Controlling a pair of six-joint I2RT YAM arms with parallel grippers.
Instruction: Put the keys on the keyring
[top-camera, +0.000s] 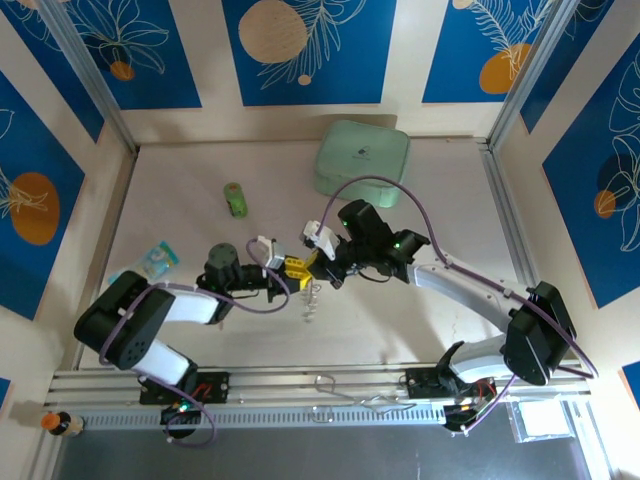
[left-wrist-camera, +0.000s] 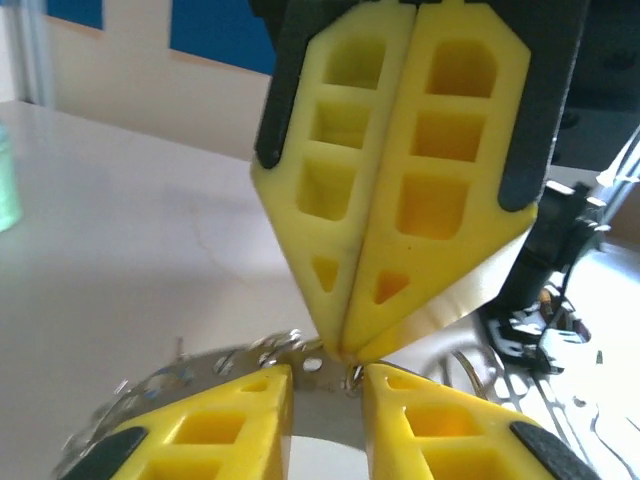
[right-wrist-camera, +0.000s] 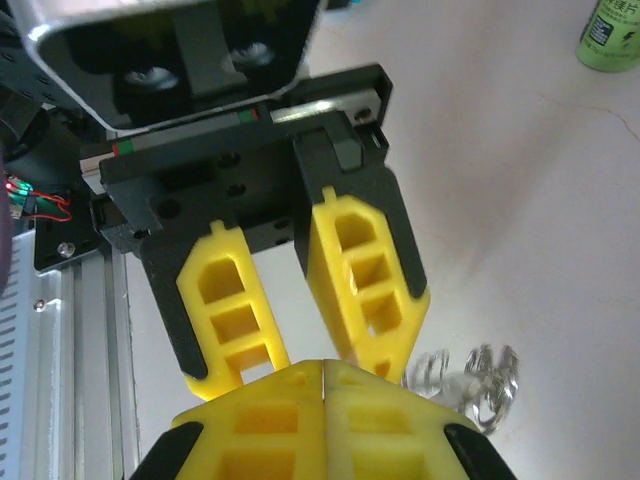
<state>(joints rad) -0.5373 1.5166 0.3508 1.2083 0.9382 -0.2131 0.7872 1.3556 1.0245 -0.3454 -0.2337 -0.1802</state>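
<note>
Left gripper (left-wrist-camera: 327, 378): from its own wrist camera I see the two yellow fingers (left-wrist-camera: 225, 420) standing a narrow gap apart. The keyring (left-wrist-camera: 205, 368) runs in from the left, its rim bumpy with small links, and reaches that gap. I cannot tell whether the pads press on it. From the right wrist camera, bare table shows between the same fingers (right-wrist-camera: 232, 300) along their length, and their tips are hidden.

Right gripper (left-wrist-camera: 342, 335): the fingers are pressed flush together along one seam and point down at the gap of the left one, tip almost touching. I cannot tell if anything is pinched at the tip.

From the top camera, both grippers meet nose to nose near the middle of the table (top-camera: 420, 210), a little toward the near edge. A small silvery cluster (top-camera: 310, 298) hangs above the table just on the near side of them. From the right wrist camera it is a blurred glint (right-wrist-camera: 470, 375) beside the left fingers. I cannot pick out single keys.

A green cylinder (top-camera: 235, 199) stands well apart toward the far edge. A mint-green case (top-camera: 363, 158) sits at the far edge.
</note>
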